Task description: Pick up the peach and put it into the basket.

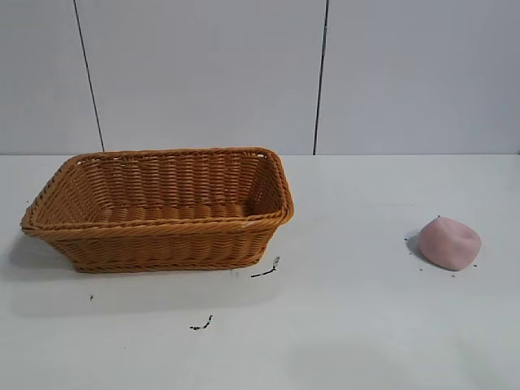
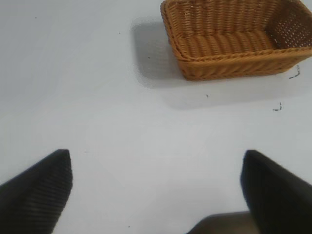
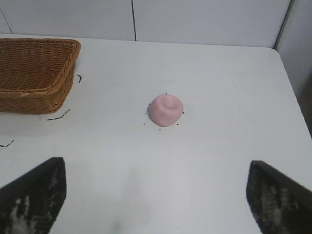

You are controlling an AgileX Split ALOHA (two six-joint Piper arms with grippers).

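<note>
One peach [image 3: 165,110] lies on the table [image 3: 219,161] ahead of the right gripper [image 3: 156,195] — jaws spread wide, holding nothing. One basket [image 2: 234,44] sits beyond the left gripper [image 2: 156,190] — jaws likewise apart.

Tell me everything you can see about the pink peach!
The peach is a small, dull pale-pink lump with a matte skin, flattened sides and a dimple on top. It sits alone on the white table, far to the right of the basket. Tiny black marks dot the table around it. Nothing touches it but the table.
</note>
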